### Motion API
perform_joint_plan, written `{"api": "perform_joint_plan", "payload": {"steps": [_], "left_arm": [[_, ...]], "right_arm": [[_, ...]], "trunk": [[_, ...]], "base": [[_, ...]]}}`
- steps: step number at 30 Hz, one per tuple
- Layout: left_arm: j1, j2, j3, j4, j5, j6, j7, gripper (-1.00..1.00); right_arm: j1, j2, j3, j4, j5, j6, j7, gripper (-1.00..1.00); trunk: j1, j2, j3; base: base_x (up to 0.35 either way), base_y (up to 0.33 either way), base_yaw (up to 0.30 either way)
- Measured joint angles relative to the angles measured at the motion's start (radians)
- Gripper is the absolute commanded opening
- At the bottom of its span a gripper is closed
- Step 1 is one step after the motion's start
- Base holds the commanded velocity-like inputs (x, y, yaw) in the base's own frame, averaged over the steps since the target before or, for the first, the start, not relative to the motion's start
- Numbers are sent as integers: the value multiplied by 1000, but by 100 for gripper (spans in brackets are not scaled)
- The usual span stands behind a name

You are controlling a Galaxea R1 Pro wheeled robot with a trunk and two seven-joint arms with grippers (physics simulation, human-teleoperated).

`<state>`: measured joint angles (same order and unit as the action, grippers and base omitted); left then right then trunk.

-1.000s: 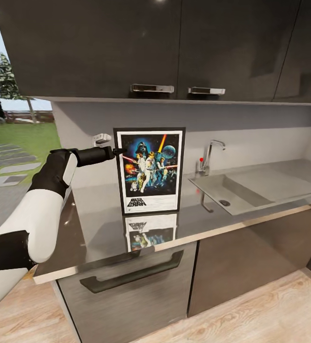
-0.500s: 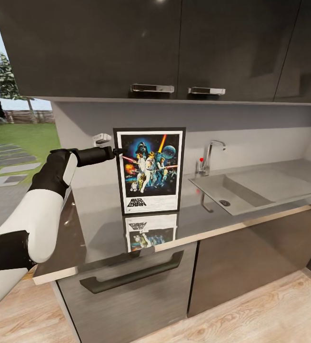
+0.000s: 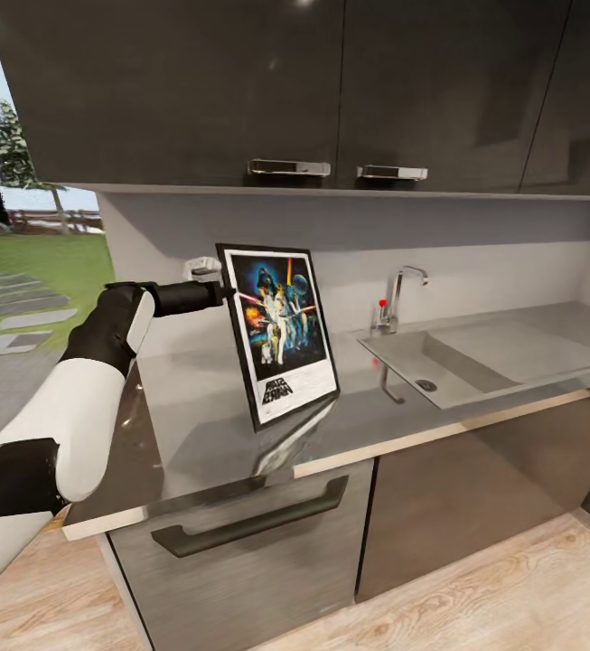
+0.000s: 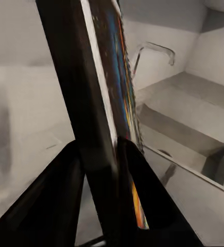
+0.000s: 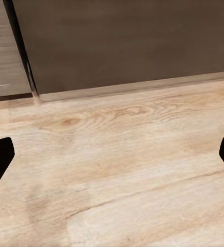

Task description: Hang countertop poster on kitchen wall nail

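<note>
The Star Wars poster (image 3: 281, 330), with its black frame and white border, stands tilted on the glossy grey kitchen countertop (image 3: 195, 407), turned so its face points toward the sink. My left gripper (image 3: 225, 291) is shut on the poster's upper left frame edge. The left wrist view shows the dark frame edge of the poster (image 4: 99, 103) pinched between the two black fingers (image 4: 60, 190) of the left gripper (image 4: 99, 159). I cannot tell whether the poster's lower edge touches the worktop. My right gripper (image 5: 112, 154) hangs open over the wooden floor.
An inset sink (image 3: 439, 362) with a chrome tap (image 3: 394, 294) lies right of the poster. Dark wall cabinets (image 3: 285, 90) hang low above the worktop. Dark cabinet fronts (image 3: 249, 542) stand below it. Left of the counter is an opening onto a garden (image 3: 32, 271).
The poster has swung round from facing me squarely to an angled, leaning pose, and its top left corner has stayed roughly in place with the left gripper. The camera has not moved.
</note>
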<state>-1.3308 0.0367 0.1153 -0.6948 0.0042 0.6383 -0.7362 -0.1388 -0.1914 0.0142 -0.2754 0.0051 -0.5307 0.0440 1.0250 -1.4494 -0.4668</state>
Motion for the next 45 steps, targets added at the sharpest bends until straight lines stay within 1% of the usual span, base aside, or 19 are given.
{"api": "perform_joint_plan", "payload": {"steps": [5,18,19,20,23,45], "left_arm": [[0,-6,-18,-5,-1,0,0,-100],[0,-7,-32,-20,1,0,0,-100],[0,-5,-20,-103,2,3,-84,-100],[0,-4,-20,-118,0,3,-87,-100],[0,-4,-20,-123,-2,3,-89,-100],[0,-2,-18,-139,-1,4,-96,-100]], "right_arm": [[0,0,0,0,0,0,0,100],[0,0,0,0,0,0,0,100],[0,0,0,0,0,0,0,100],[0,0,0,0,0,0,0,100],[0,0,0,-1,0,0,0,100],[0,0,0,-1,-1,-2,0,100]], "trunk": [[0,0,0],[0,0,0],[0,0,0],[0,0,0],[0,0,0],[1,0,0]], "base": [[0,0,0],[0,0,0],[0,0,0],[0,0,0],[-60,0,0],[-267,0,0]]}}
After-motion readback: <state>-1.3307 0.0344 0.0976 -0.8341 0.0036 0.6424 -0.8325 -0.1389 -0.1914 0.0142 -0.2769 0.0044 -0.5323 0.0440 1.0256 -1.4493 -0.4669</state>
